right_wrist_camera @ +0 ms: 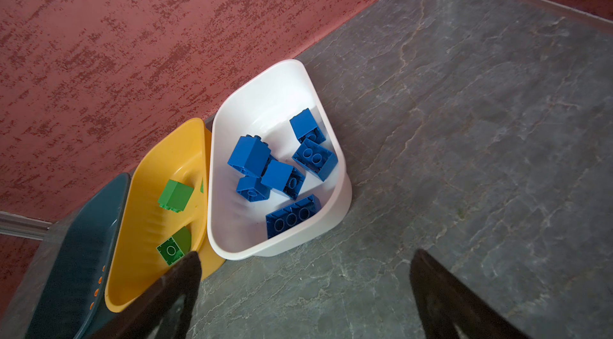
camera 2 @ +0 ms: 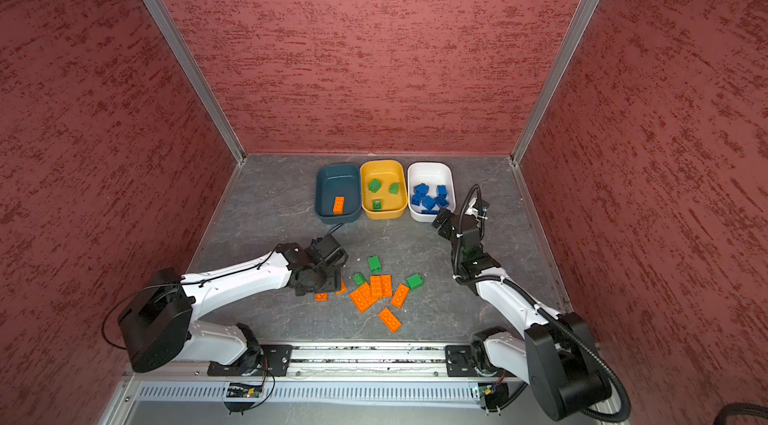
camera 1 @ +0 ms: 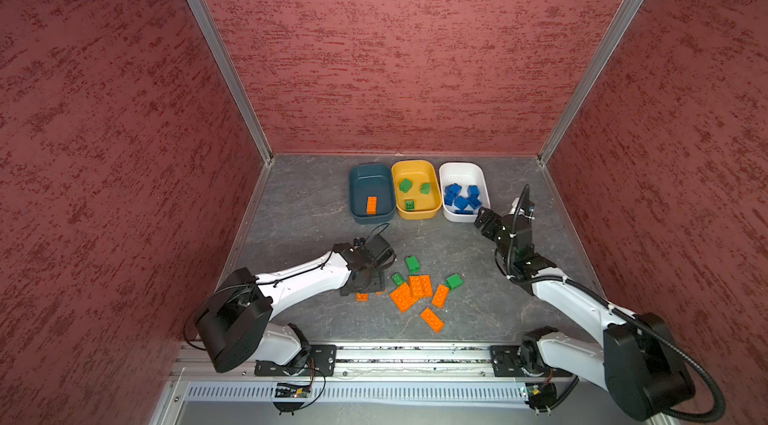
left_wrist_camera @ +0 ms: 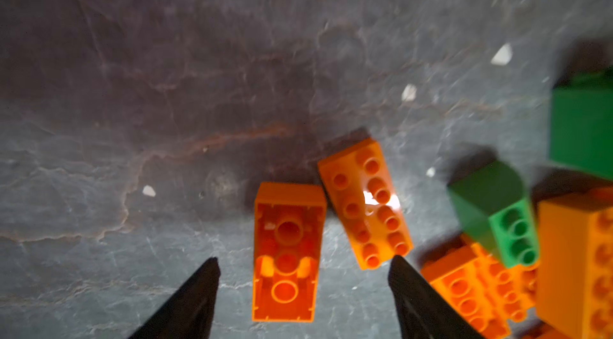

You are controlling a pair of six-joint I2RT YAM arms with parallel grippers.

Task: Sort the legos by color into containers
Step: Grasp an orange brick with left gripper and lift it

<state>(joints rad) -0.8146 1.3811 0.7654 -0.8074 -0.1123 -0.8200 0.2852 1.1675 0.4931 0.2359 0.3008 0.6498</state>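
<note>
Left fingers (left_wrist_camera: 192, 304), parted, straddle an upturned orange lego (left_wrist_camera: 287, 254) (no contact); right fingers (right_wrist_camera: 175, 291) gape empty.

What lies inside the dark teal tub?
One orange brick, studs up, lies near the front end of the teal tub; the rest of its floor shows bare. The strip of floor just behind its near wall is hidden in both top views.
</note>
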